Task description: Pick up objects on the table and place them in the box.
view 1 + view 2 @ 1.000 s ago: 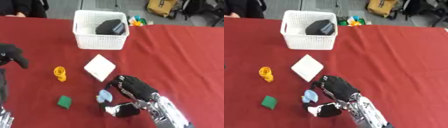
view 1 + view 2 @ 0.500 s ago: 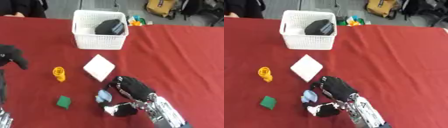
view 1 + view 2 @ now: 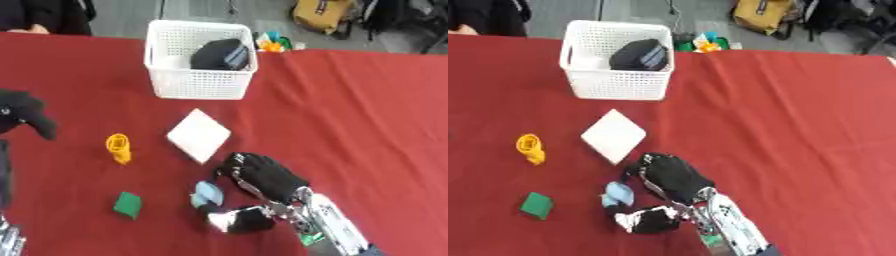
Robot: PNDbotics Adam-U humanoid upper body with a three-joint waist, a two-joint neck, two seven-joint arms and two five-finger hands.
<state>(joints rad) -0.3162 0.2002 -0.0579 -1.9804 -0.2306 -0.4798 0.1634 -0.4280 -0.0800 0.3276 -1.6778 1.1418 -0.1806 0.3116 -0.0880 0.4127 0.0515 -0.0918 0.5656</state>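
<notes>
Blue and small, the object (image 3: 208,194) lies on the red bench (image 3: 350,110), between the right hand's (image 3: 262,177) fingers (image 3: 234,167) and thumb, nothing gripped yet. Best closing squarely before lifting toward the white basket (image 3: 199,82). Left hand (image 3: 24,112) hangs curled, empty, far left.

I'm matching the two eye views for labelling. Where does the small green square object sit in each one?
Left eye view: the green square lies at lower left, below the yellow object.
Right eye view: it lies further left, near the lower-left corner, again below the yellow object.
Shared landmark: the white basket at the table's far side.
</notes>
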